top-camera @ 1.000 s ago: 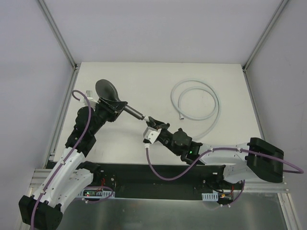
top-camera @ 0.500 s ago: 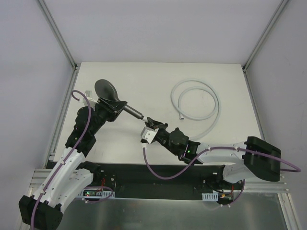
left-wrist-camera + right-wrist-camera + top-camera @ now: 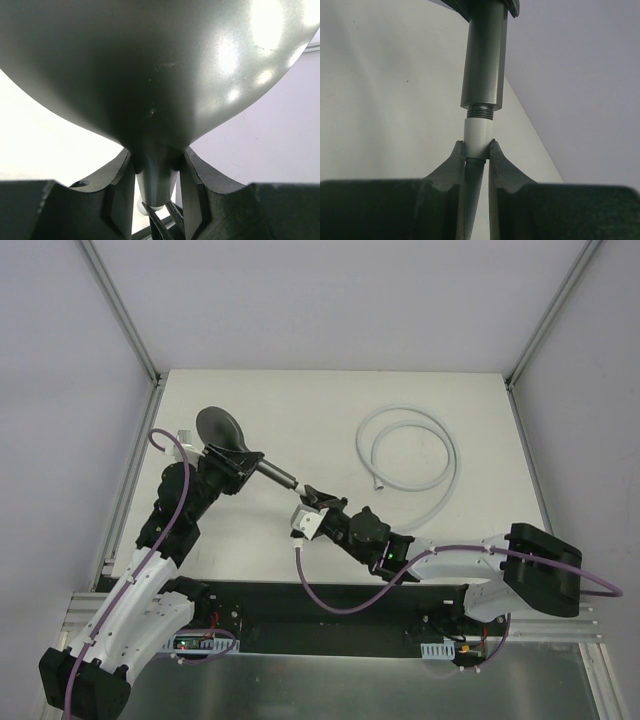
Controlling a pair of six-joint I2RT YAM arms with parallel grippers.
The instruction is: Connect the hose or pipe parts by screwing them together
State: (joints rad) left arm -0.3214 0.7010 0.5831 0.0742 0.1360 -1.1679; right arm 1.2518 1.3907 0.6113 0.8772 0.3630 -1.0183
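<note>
The dark grey shower head (image 3: 222, 425) is held off the table, its handle (image 3: 272, 473) slanting down to the right. My left gripper (image 3: 236, 462) is shut on its neck; in the left wrist view the head (image 3: 150, 65) fills the frame and my gripper (image 3: 156, 172) clamps the neck. The pale hose (image 3: 410, 450) lies coiled at the back right with one free end (image 3: 378, 483). My right gripper (image 3: 316, 497) is shut on the other end's fitting (image 3: 479, 136), which meets the handle's (image 3: 484, 55) threaded tip (image 3: 480, 111) in line with it.
The white table (image 3: 300, 410) is bounded by metal frame posts (image 3: 120, 310) and grey walls on three sides. A purple cable (image 3: 310, 585) loops from the right wrist over the table's near edge. The hose's tail runs under the right arm (image 3: 440, 560).
The right arm's wrist and forearm have shifted slightly left, with the fingers staying at the handle's tip. The left arm and shower head have not moved.
</note>
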